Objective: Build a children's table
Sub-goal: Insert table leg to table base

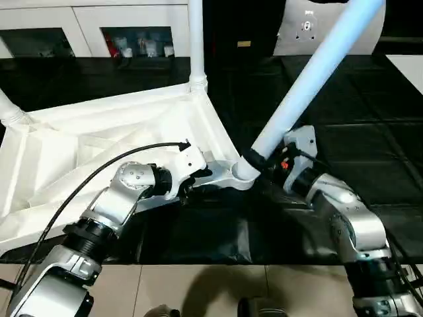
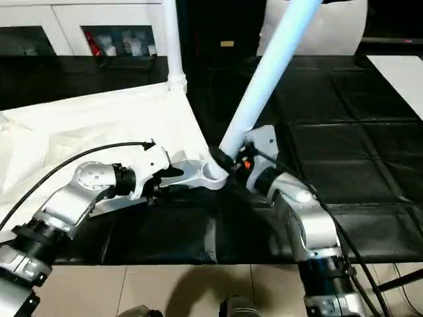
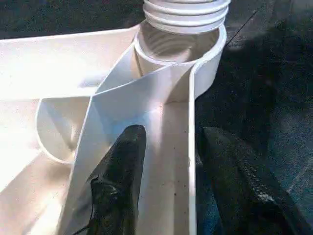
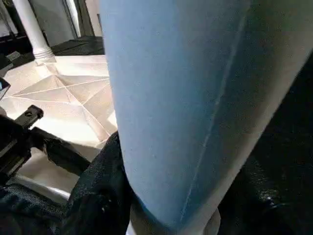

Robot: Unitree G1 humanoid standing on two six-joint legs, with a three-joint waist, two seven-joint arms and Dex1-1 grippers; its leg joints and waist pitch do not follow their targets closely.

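Lying upside down on the black mat [image 1: 370, 132], the large white plastic rectangular tabletop [image 1: 99, 139] shows its X-ribbed underside, with its near corner socket [image 3: 176, 49] as the landmark. Straddling the thin side wall just short of that socket, the left gripper [image 3: 190, 161] has its two black fingers [image 3: 122, 166] spread, one inside the rib channel and the other outside the wall, neither seen squeezing the plastic. Leaning at that same socket, a long tapered white round leg [image 1: 310, 79] has its ribbed, flared lower end at the socket's mouth and slants up and away from the tabletop, tilted rather than upright. Pinching this leg low on its shaft, just above the socket, the right gripper [image 1: 268, 162] has a dark finger on either side. Standing upright in the corner socket beyond the near one, a second white round leg [image 1: 195, 39]. Rising from a far side corner, the base of a third white leg [image 1: 8, 109]. Beyond the mat, white cabinets [image 1: 86, 26] with glass fronts.
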